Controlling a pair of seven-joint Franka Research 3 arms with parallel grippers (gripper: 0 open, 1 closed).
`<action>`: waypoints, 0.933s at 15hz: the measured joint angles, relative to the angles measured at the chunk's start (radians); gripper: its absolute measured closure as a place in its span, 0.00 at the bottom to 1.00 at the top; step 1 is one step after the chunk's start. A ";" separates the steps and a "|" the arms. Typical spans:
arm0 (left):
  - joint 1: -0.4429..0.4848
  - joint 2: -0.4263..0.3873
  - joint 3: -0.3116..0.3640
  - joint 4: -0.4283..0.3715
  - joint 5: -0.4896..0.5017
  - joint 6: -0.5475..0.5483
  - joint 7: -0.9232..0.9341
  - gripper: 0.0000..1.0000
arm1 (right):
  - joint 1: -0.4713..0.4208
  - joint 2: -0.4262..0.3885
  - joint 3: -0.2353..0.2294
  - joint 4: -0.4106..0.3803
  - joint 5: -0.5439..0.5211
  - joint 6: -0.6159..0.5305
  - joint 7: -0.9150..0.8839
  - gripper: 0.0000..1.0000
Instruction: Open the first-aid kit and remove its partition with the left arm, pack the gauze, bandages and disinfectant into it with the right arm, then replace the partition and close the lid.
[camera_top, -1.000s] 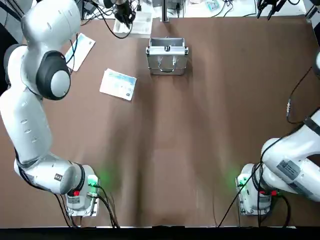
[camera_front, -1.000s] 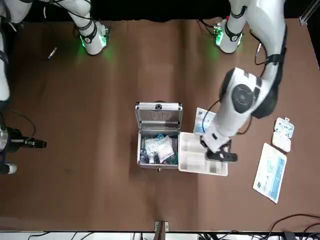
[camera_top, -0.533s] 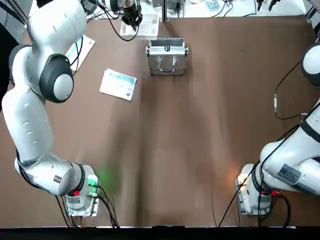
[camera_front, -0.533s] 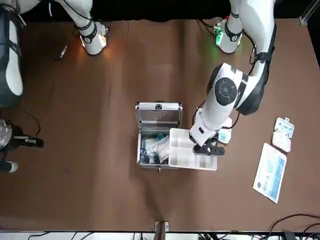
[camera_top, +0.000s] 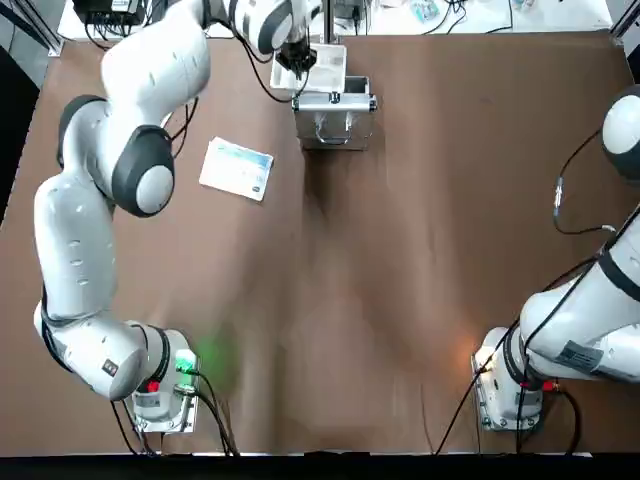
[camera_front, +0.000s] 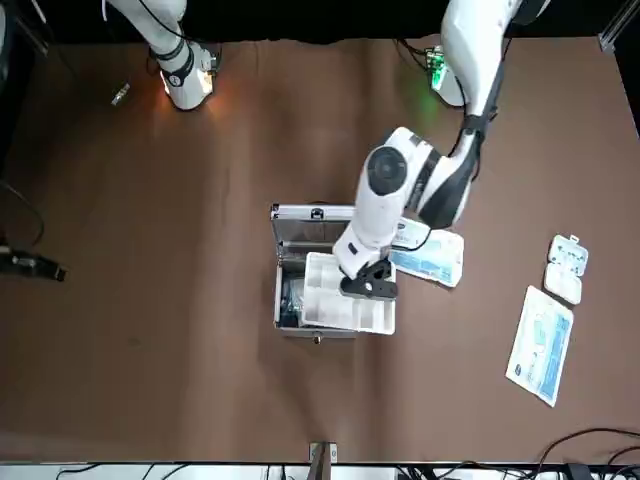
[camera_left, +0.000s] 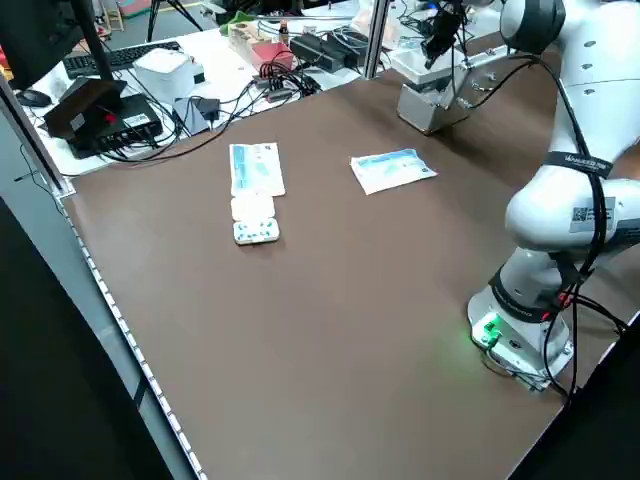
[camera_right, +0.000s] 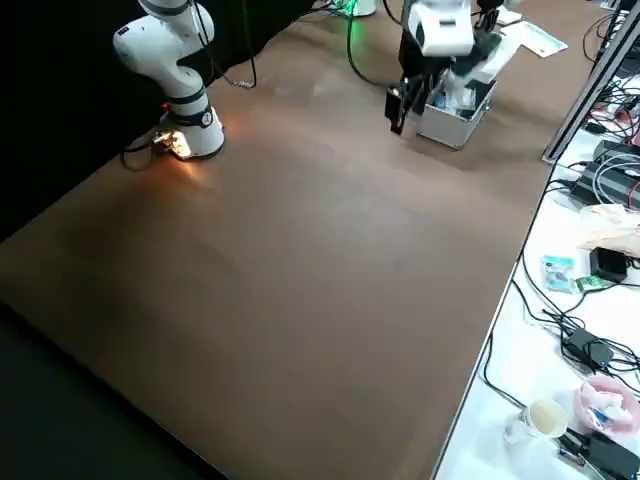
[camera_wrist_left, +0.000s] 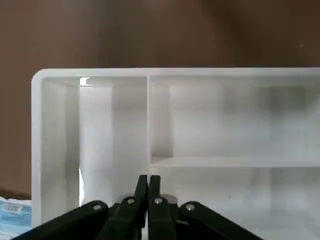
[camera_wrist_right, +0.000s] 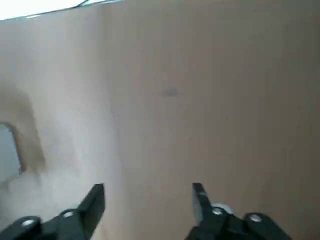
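Leftward in the front view since the earlier frames, the cream-white rectangular partition with a raised rim (camera_front: 345, 312) has shifted with the left claw (camera_front: 370, 285), and it now covers much more of the silver aluminium first-aid kit (camera_front: 316, 332). That claw is clenched on the partition, its black fingertips (camera_wrist_left: 142, 187) together at an inner divider in the left wrist view. In the front view it sits over the right half of the partition, just beyond the kit's right wall. The partition overlaps the kit's opening, leaves a strip uncovered at the opening's left and juts out past the right wall; whether it touches the rim I cannot tell. Through that strip some clear and bluish packed items (camera_front: 291, 300) show inside the kit. The silver lid (camera_front: 305, 232) stands open along the kit's upper side, partly behind the left arm. The right claw (camera_wrist_right: 149, 192) is released, its fingers wide apart with nothing between them, well apart from the kit at the left edge of the front view. On the brown counter (camera_front: 200, 380), a blue-and-white flat packet (camera_front: 432, 255) lies right of the lid; a small white blister pack (camera_front: 567, 270) and a larger blue-and-white packet (camera_front: 540, 345) lie farther right.
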 joint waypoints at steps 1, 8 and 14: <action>-0.012 0.006 0.009 0.004 0.001 0.008 -0.012 0.96 | 0.016 -0.031 -0.012 -0.016 0.005 -0.007 0.000 0.09; -0.032 0.045 0.015 0.012 0.002 0.118 -0.126 0.96 | 0.133 -0.215 -0.165 -0.226 0.103 0.046 -0.010 0.02; -0.053 0.068 0.015 0.014 0.002 0.130 -0.138 0.96 | 0.202 -0.306 -0.220 -0.343 0.105 0.089 -0.013 0.02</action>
